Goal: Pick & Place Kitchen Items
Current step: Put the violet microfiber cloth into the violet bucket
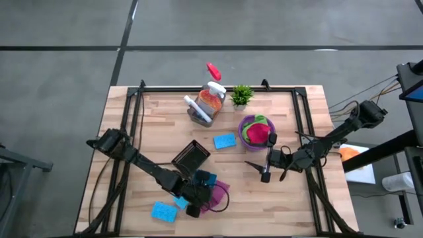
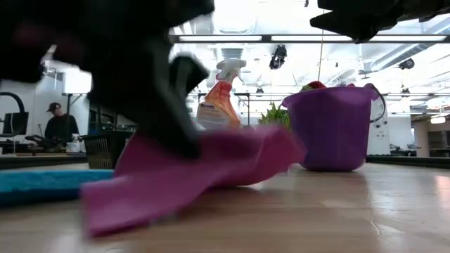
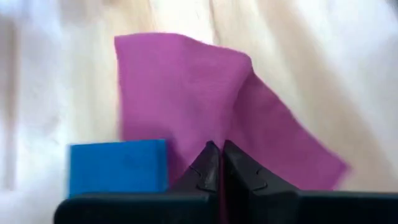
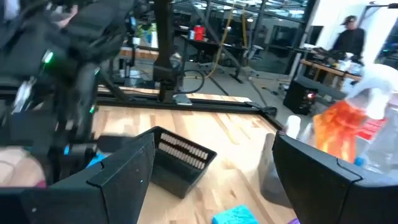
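My left gripper (image 1: 201, 198) is near the table's front edge, shut on a magenta cloth (image 1: 217, 195). The cloth also shows in the low view (image 2: 211, 165) and the left wrist view (image 3: 186, 93). A blue sponge (image 3: 118, 168) lies beside the fingers. My right gripper (image 1: 268, 170) hangs open and empty right of centre, just in front of a purple bucket (image 1: 246, 125) that holds a green cloth (image 1: 259, 121) and a red cloth (image 1: 258, 134). An orange spray bottle (image 1: 211, 99) stands at the far edge. My left gripper pinches the magenta cloth at a part near its edge (image 3: 208, 134) between its two shut fingers (image 3: 245, 174). One layer or several, I cannot tell. The fingers slant down from the table's left. The cloth is raised at the fingers and its lower edge (image 2: 126, 211) rests on the table.
A black basket (image 1: 190, 157) lies left of centre. Blue sponges lie at the middle (image 1: 225, 141) and near the front left (image 1: 164, 211). A small potted plant (image 1: 241, 96) stands beside the spray bottle. A grey holder (image 1: 198, 114) with a white bottle stands at the far edge.
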`<state>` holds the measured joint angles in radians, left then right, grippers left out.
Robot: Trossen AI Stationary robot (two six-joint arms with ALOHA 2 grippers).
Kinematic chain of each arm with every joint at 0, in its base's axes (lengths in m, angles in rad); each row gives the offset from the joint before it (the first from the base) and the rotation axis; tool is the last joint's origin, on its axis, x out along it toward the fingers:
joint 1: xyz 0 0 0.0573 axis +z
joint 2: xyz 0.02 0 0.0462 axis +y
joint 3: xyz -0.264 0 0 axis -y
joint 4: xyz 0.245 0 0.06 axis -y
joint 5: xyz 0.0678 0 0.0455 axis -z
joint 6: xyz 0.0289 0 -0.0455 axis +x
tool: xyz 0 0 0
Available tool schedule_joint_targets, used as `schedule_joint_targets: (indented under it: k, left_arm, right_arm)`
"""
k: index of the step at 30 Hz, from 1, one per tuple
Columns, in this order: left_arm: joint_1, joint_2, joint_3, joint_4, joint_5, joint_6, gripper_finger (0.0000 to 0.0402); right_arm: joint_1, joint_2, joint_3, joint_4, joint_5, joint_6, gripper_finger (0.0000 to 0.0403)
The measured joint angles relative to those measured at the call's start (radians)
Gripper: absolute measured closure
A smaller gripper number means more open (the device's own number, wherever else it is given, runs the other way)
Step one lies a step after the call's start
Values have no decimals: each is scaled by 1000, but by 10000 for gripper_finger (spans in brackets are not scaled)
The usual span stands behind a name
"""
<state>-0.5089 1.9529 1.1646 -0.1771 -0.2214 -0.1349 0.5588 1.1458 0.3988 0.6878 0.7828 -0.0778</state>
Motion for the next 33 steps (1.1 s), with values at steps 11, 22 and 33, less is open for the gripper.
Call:
schedule_joint_targets:
  k: [11,22,33]
  left_arm:
    - [65,-116,2,123,-56,27,397]
    - [210,-118,2,134,-56,44,398]
    - [236,-118,2,162,-40,85,399]
  right_arm:
    - [11,1,0,-47,-130,59,83]
    - [-3,95,32,-85,-153,83,83]
    - [-60,336,272,-382,-148,134,83]
